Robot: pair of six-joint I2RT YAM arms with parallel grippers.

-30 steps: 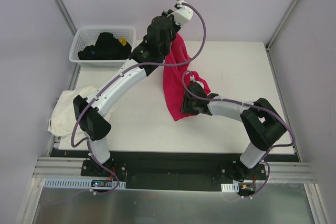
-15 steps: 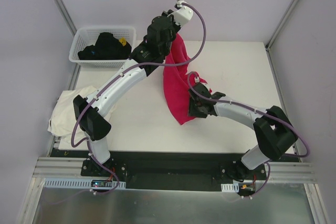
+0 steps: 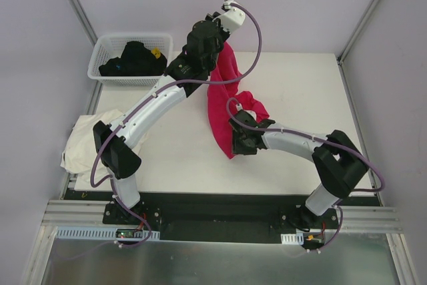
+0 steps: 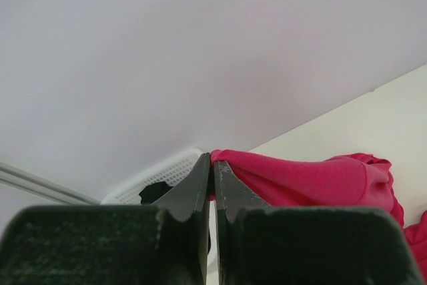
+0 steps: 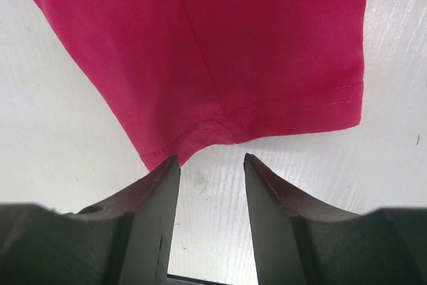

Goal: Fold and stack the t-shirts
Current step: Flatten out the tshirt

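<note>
I'm seeing L gripper (image 4: pixel 211 158) pinching an edge of the magenta t-shirt (image 3: pixel 223 108), jaws fully closed on cloth and holding it up over the far-centre of the table (image 3: pixel 300 85). Rest of the shirt is trailing down onto the top. R gripper (image 5: pixel 211 159) is sitting low at the hem, jaws part-open, nothing between them. Cream t-shirt (image 3: pixel 87 141) is lying bunched at the table's left edge, well apart.

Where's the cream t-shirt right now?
In the top view the cream t-shirt lies bunched over the table's left edge, nearer than the basket, beside the left arm.
</note>
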